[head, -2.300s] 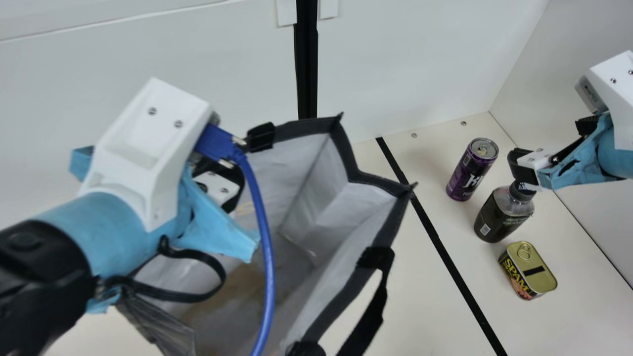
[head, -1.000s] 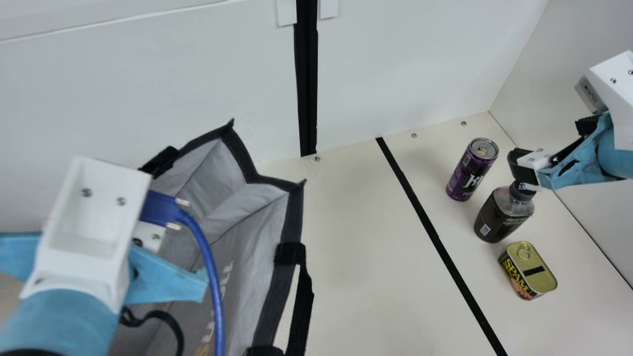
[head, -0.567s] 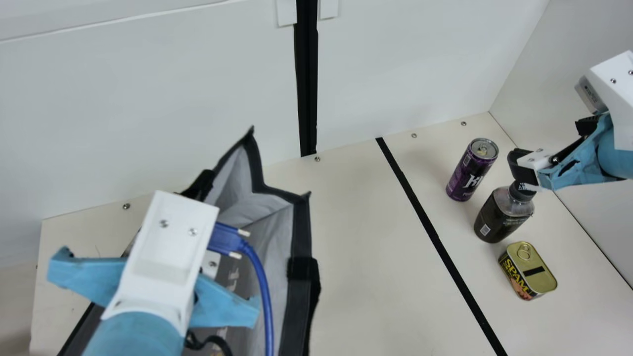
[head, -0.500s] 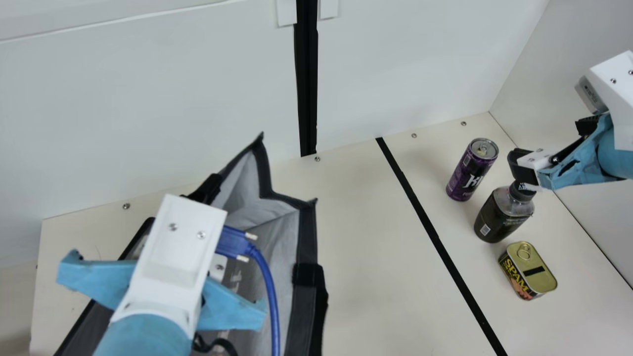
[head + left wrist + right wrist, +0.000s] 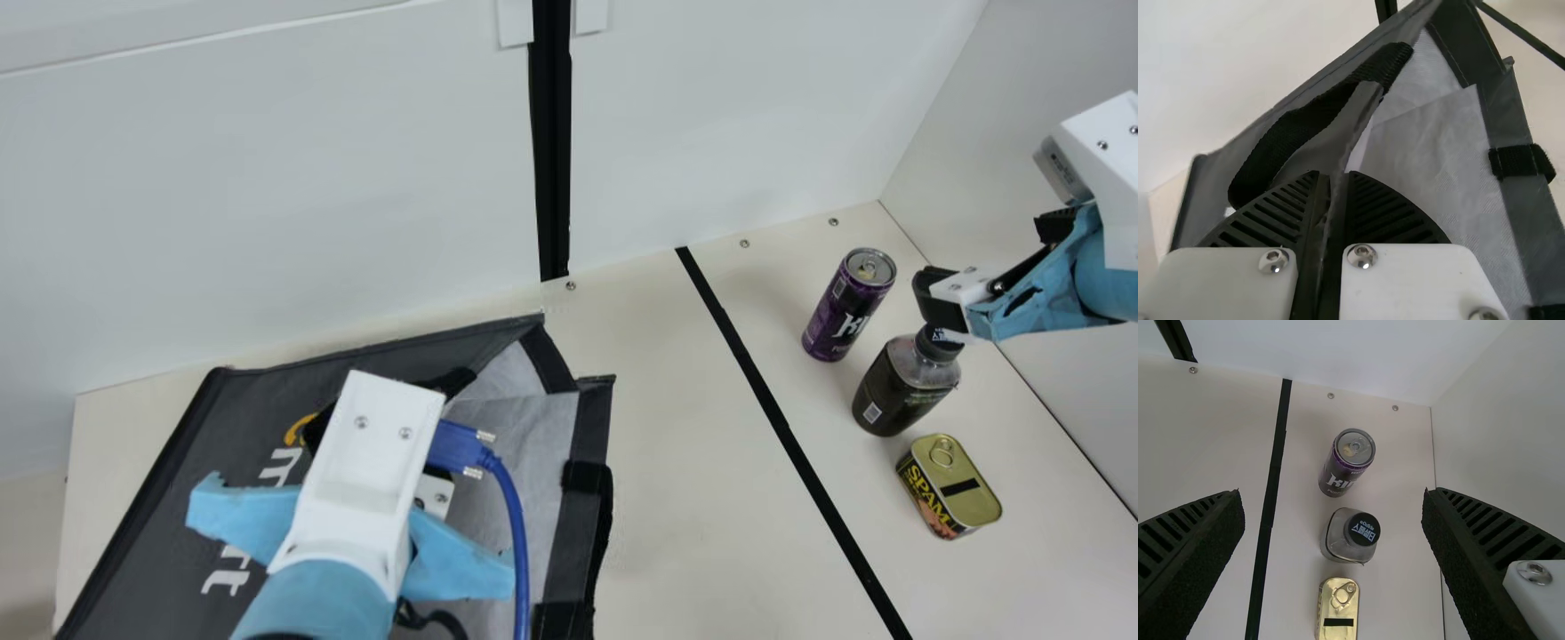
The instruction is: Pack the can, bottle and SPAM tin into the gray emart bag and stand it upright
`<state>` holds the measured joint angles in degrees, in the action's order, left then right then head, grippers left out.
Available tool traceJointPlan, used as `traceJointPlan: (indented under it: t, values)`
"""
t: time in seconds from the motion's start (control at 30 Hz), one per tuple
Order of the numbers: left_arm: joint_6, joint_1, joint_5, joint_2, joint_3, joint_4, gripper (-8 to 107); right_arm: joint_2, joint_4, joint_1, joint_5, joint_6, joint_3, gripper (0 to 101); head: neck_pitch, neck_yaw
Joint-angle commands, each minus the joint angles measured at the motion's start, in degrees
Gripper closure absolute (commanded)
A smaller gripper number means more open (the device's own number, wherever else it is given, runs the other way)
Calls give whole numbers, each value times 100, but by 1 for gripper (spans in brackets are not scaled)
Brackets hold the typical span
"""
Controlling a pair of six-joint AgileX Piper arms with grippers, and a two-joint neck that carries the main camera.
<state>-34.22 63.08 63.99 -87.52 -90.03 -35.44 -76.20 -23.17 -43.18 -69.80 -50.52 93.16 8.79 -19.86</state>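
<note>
Your gray emart bag (image 5: 178,498), lower left of the frame, is what I'd worry about most. It's slumped over on the table (image 5: 702,480) with the printed side up, and the mouth looks half folded. Imo if you lift too fast from that one pinch, the rest of the rim just sags and you never get an opening.

Your left gripper (image 5: 1330,183) is closed on a thin fold of the bag's edge. Not much fabric in there, so it could slip out if the bottom drags on the table.

Your right gripper (image 5: 1332,495) is wide open over at the right edge of the frame, holding nothing. It's right by the bottle's cap, so a careless sideways swing would probably tip it.

Watch the blue cable (image 5: 519,542) too, it hangs over the bag's mouth and might snag on the rim. Same deal with the black handle (image 5: 1275,143) looped beside the left fingers: catch that and you'd be pulling the bag crooked.

The bottle (image 5: 898,391) is standing at the right of the frame, between the other two. Grab it off-centre and I'd expect it to twist. The can (image 5: 845,311), just above it, is upright and narrow, so easy to knock. The SPAM tin (image 5: 956,489), just below, sits low, so come down too shallow and you'd likely skim the lid.
</note>
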Motion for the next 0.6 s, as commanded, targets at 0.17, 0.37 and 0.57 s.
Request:
traceJointPlan:
  t: [0.17, 0.37, 0.57]
  values:
    - [28, -551, -595, 55, 314, 922, 107, 0, 0, 0, 0, 0, 0, 6, 121, -14]
    - [183, -965, -1008, 100, 572, 1524, 107, 0, 0, 0, 0, 0, 0, 6, 121, -14]
    - [386, -1299, -1344, 124, 778, 2005, 107, 0, 0, 0, 0, 0, 0, 6, 121, -14]
